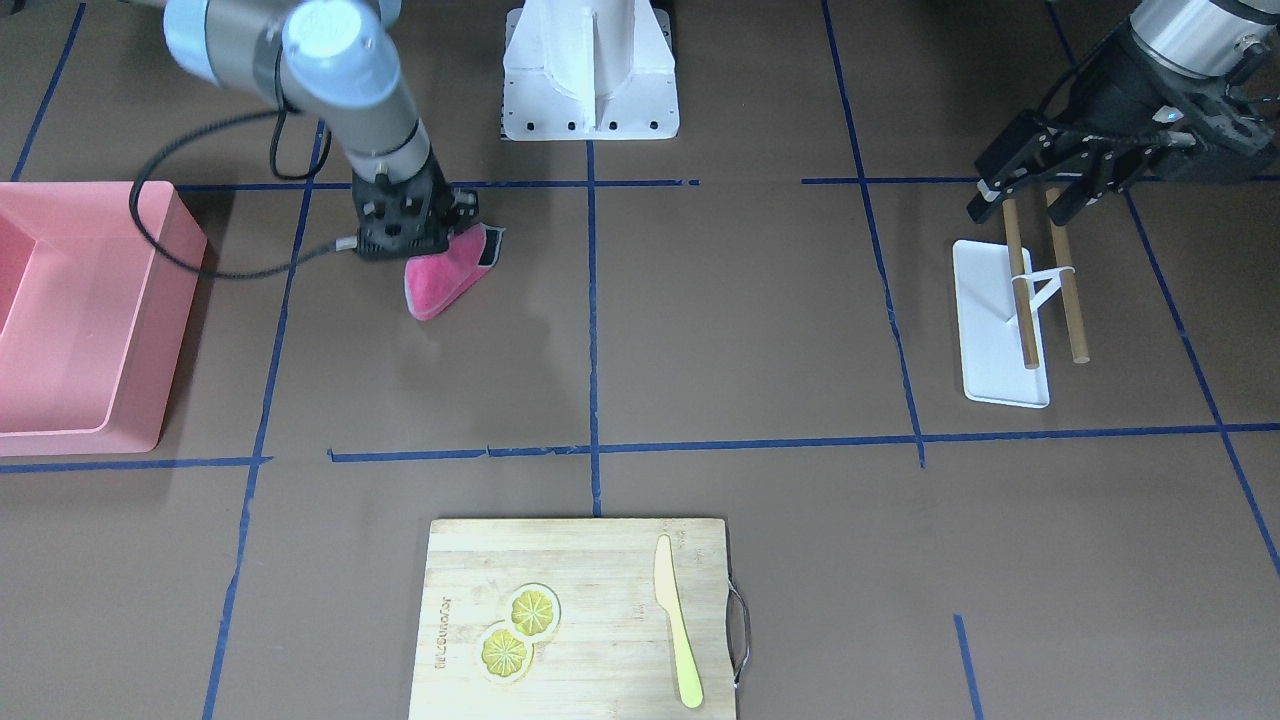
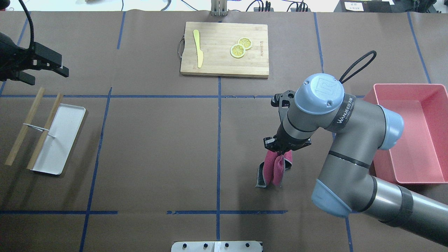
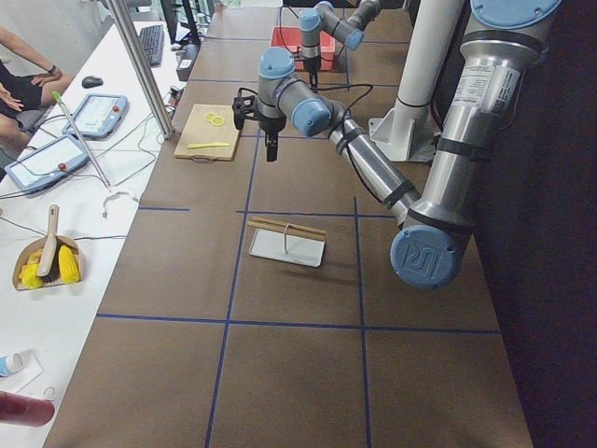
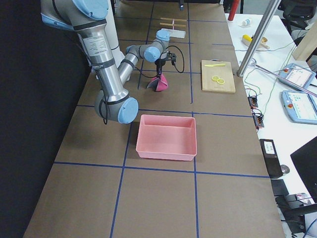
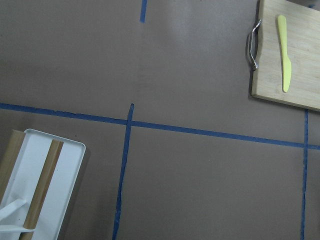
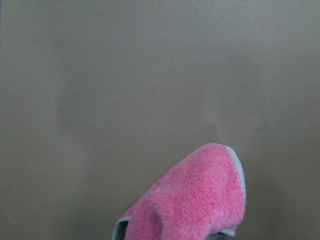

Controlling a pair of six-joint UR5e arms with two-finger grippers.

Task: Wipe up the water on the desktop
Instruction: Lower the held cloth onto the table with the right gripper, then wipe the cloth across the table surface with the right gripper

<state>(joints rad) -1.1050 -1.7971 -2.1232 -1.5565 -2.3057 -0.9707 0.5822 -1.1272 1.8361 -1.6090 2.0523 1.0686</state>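
Note:
The desktop (image 1: 750,330) is a dark-brown sheet crossed by blue tape lines. My right gripper (image 1: 430,238) is shut on the top of a folded pink cloth (image 1: 445,282) with a grey edge. The cloth hangs down and its lower end seems to touch the desktop (image 2: 157,147) right of the centre tape line. It also shows as the pink cloth (image 2: 274,169) under the right gripper (image 2: 279,153) and in the right wrist view (image 6: 195,200). I see only a faint uneven sheen near it and cannot tell water for sure. My left gripper (image 1: 1025,207) hovers open, holding nothing.
A pink bin (image 2: 430,87) stands beside the right arm. A bamboo cutting board (image 2: 217,63) with a yellow knife and lemon slices lies at the far edge. A white tray (image 2: 66,129) with two wooden sticks lies below the left gripper (image 2: 47,75).

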